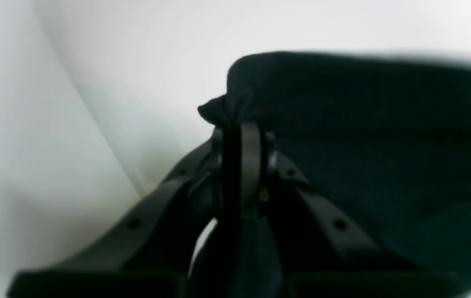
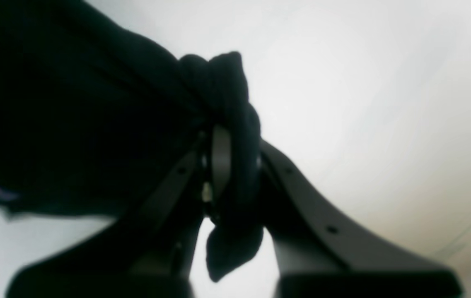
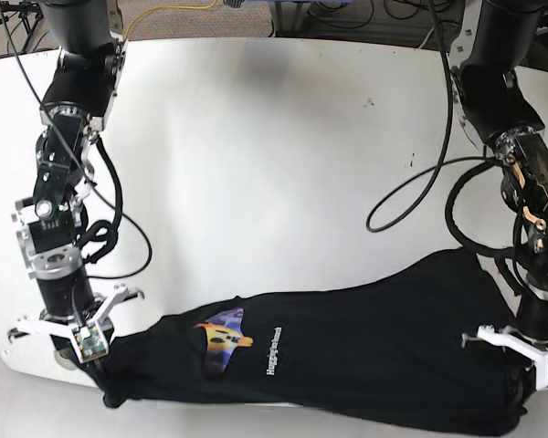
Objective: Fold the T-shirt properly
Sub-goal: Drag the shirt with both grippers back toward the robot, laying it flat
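The black T-shirt (image 3: 347,356) hangs stretched between my two grippers along the table's front edge. It bears a colourful print and small white lettering. My left gripper (image 3: 522,383), on the base view's right, is shut on a bunched corner of the shirt. In the left wrist view the jaws (image 1: 239,130) pinch the cloth (image 1: 363,124), which spreads to the right. My right gripper (image 3: 105,388), on the base view's left, is shut on the other end. In the right wrist view the jaws (image 2: 223,134) clamp a knot of cloth (image 2: 73,103) that spreads to the left.
The white table (image 3: 256,137) stretches behind the shirt. A black cable (image 3: 411,196) loops in the air above it from the right-hand arm. More cables lie past the far edge. The table's front edge runs just under the shirt.
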`<state>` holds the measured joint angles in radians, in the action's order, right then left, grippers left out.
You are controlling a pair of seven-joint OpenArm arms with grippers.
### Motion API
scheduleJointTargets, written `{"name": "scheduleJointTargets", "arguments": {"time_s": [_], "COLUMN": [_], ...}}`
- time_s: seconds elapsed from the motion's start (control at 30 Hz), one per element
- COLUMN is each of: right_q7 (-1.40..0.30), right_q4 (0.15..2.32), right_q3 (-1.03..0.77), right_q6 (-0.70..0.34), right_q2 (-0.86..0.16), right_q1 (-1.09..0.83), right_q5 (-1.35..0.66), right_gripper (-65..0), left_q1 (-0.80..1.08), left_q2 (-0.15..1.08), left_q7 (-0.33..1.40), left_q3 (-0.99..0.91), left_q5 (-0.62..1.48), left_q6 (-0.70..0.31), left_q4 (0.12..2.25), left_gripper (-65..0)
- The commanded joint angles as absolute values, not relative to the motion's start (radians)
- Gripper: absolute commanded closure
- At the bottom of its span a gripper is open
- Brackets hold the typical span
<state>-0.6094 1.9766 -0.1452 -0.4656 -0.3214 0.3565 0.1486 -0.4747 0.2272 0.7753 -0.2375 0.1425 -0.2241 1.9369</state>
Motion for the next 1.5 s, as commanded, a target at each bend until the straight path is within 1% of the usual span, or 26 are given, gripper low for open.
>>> {"name": "scheduleJointTargets", "arguments": {"time_s": [0.0,0.17,0.37,0.5,0.73,0.9,1.17,1.47], "right_q7": [-0.584,-0.581,-0.581,-0.581,-0.581,-0.581,-0.581,-0.581], "right_q4": [2.012,2.025,2.028,2.034,2.034,2.034,2.034,2.034], "right_q3": [-0.150,-0.171,-0.222,-0.246,-0.271,-0.278,-0.280,-0.283], "right_q6": [-0.450,-0.450,-0.452,-0.489,-0.530,-0.536,-0.536,-0.536], "right_q2": [-0.328,-0.302,-0.246,-0.217,-0.157,-0.130,-0.128,-0.128], "right_q1": [0.306,0.165,0.028,-0.038,-0.160,-0.232,-0.334,-0.447], "right_q5": [0.143,0.143,0.143,0.143,0.145,0.145,0.145,0.143], "right_gripper": [-0.2,-0.2,-0.2,-0.2,-0.2,-0.2,-0.2,-0.2], "left_q1": [-0.433,-0.320,-0.163,-0.077,0.071,0.182,0.354,0.483], "left_q2": [0.239,0.239,0.242,0.242,0.237,0.237,0.236,0.237], "left_q7": [0.751,0.751,0.751,0.751,0.751,0.751,0.751,0.750], "left_q3": [-0.265,-0.294,-0.323,-0.358,-0.417,-0.432,-0.447,-0.449], "left_q5": [0.139,0.137,0.137,0.137,0.134,0.133,0.134,0.133], "left_q6": [-0.240,-0.275,-0.288,-0.289,-0.366,-0.392,-0.392,-0.392], "left_q4": [1.972,1.989,2.003,2.006,2.006,2.006,2.005,2.003], "left_gripper": [0.0,0.0,0.0,0.0,0.0,0.0,0.0,0.0]}}
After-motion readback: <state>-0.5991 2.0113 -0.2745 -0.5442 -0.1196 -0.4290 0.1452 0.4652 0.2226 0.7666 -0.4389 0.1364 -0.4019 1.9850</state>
